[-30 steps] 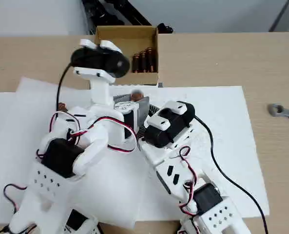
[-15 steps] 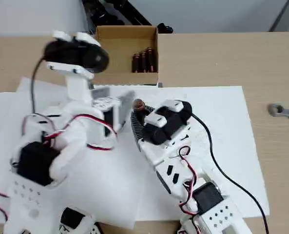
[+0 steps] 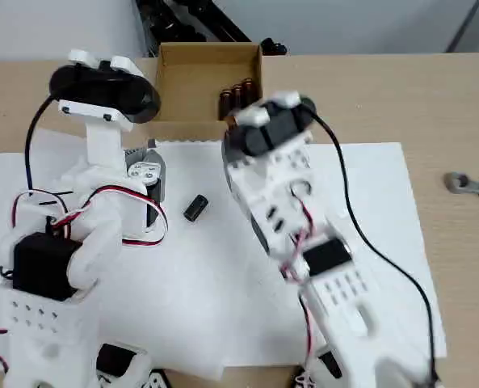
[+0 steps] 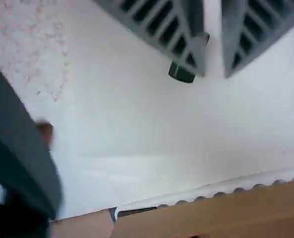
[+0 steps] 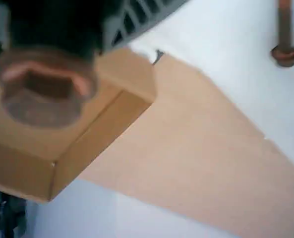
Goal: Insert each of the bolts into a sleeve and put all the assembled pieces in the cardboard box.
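My right gripper hangs at the near edge of the cardboard box, shut on an assembled piece. In the right wrist view that piece is a copper bolt head under a black sleeve, over the box's corner. Several assembled pieces stand in the box's right side. A loose black sleeve lies on the white foam. My left gripper stands left of it, open with nothing held; in its wrist view one grey finger partly hides the sleeve. A loose bolt lies on the foam.
The white foam sheet covers the middle of the wooden table. A metal wrench lies on bare table at the far right. Dark equipment sits behind the box at the table's back edge. The box's wall is near the left gripper.
The right arm has swung from the middle of the foam up to the box with the assembled piece. The left arm pulled back to the left, and the loose sleeve now shows.
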Robot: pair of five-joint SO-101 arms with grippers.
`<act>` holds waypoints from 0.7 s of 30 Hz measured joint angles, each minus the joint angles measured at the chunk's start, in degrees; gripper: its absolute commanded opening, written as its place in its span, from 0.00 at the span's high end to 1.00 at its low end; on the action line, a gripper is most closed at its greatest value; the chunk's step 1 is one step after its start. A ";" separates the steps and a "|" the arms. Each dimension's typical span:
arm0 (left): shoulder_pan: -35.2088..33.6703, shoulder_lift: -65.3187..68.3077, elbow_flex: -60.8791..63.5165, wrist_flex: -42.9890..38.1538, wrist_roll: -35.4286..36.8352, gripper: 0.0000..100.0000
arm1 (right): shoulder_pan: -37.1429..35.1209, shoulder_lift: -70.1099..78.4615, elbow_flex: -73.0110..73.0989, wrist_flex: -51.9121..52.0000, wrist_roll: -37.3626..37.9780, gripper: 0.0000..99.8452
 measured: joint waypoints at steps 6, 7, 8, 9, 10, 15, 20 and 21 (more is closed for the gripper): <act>0.00 0.00 0.00 0.00 0.00 0.99 | -0.09 23.12 -12.31 -7.56 -0.35 1.00; 0.00 0.00 0.00 0.18 0.00 0.99 | -0.09 26.55 -14.68 -8.00 -0.97 1.00; 0.00 0.00 0.00 0.70 0.00 0.99 | 0.00 29.89 -17.14 -8.18 -1.76 1.00; 0.00 0.00 0.00 1.14 0.00 0.99 | 0.18 33.14 -19.78 -8.35 -2.73 1.00; 0.00 0.00 0.00 1.76 0.00 0.99 | 0.44 36.22 -22.33 -8.44 -3.60 1.00; 0.00 0.00 0.00 4.31 0.00 0.99 | 2.55 49.58 -34.11 -8.62 -5.80 1.00; 0.00 0.00 0.00 5.27 0.00 0.99 | 4.04 58.99 -42.90 -8.62 -8.26 1.00; 0.00 0.00 0.00 5.27 0.00 0.99 | 4.13 60.22 -44.04 -8.62 -9.05 1.00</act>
